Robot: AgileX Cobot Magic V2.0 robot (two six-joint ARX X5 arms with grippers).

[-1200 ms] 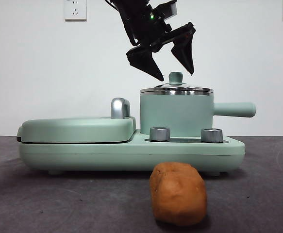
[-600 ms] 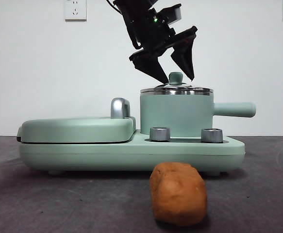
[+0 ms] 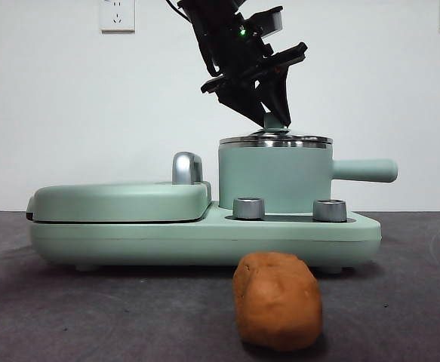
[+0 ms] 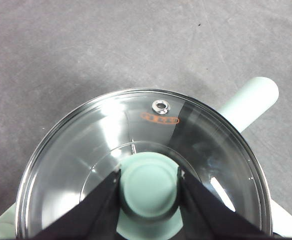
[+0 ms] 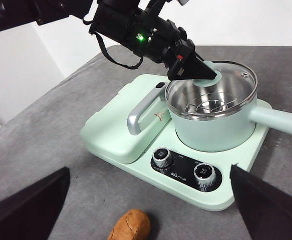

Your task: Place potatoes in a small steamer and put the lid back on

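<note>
Front view: I am watching the left gripper (image 3: pixel 269 113) closing on the mint-green knob of the lid (image 3: pixel 275 139); half a second ago its fingers were standing apart on either side of that knob, and now they are drawn in against it. The lid is still sitting on the small steamer (image 3: pixel 274 177), whose straight handle is pointing right. The potato (image 3: pixel 277 300) is lying on the table (image 3: pixel 401 302), near the camera and clear of the cooker base (image 3: pixel 204 235).

Left wrist view: I am seeing both fingers (image 4: pixel 101 207) pressing the knob from opposite sides, the glass lid (image 4: pixel 100 145) spreading out beneath them and seated in its rim.

Right wrist view: the right gripper (image 5: pixel 151 202) is hanging back, fingers spread wide and holding nothing, looking over the steamer (image 5: pixel 213 127), the potato (image 5: pixel 130 226) and the other arm's gripper (image 5: pixel 196 67) at the knob.

I am judging that the grasp is now made, so lifting the lid away comes next, opening the pot for the potato.
</note>
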